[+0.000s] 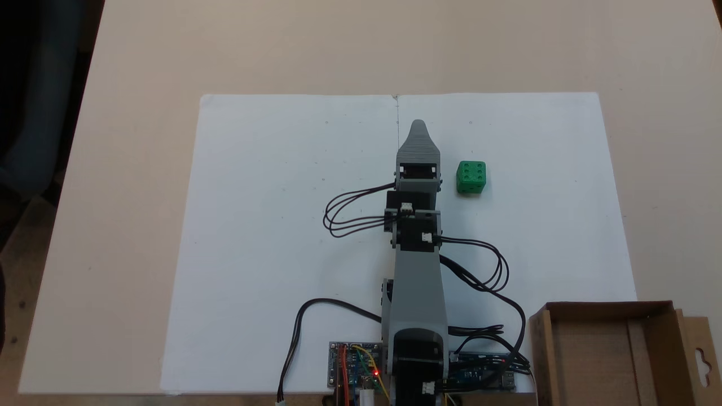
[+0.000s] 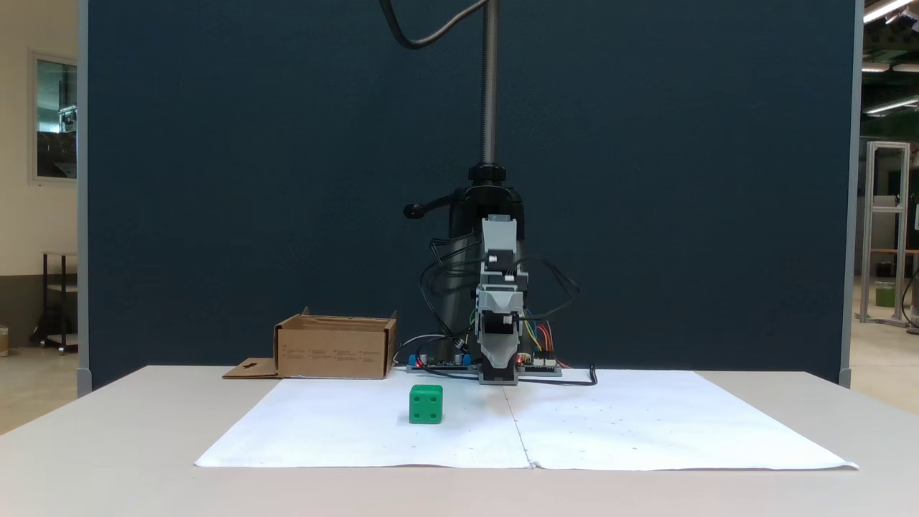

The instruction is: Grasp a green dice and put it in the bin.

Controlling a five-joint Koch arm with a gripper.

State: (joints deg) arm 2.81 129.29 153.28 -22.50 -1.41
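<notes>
In the fixed view from above, the arm is stretching up the middle of the frame over a white paper sheet (image 1: 293, 225) that is covering much of the pale surface (image 1: 141, 56). Its hand (image 1: 418, 128) is pointing toward the top of the frame and tapering to a single grey tip; the jaws are lying one behind the other, so whether it is open or closed cannot be told, and it is holding nothing. The green dice (image 1: 471, 177) is sitting on the paper just right of the hand, apart from it, with a six-pip face turned up. The bin (image 1: 654, 316) is resting at the lower right corner of that frame, partly cut off by the edge, with its flap and hang-hole cutout at the far right. In the fixed view from the front, the hand (image 2: 498, 373) is pointing at the camera at centre frame, well above the paper (image 2: 646, 424). The green dice (image 2: 426, 403) is lying left of it and a little farther from the camera than its tip. The bin (image 2: 336, 346) is standing left of centre, on the paper's far corner, well apart from the dice.
</notes>
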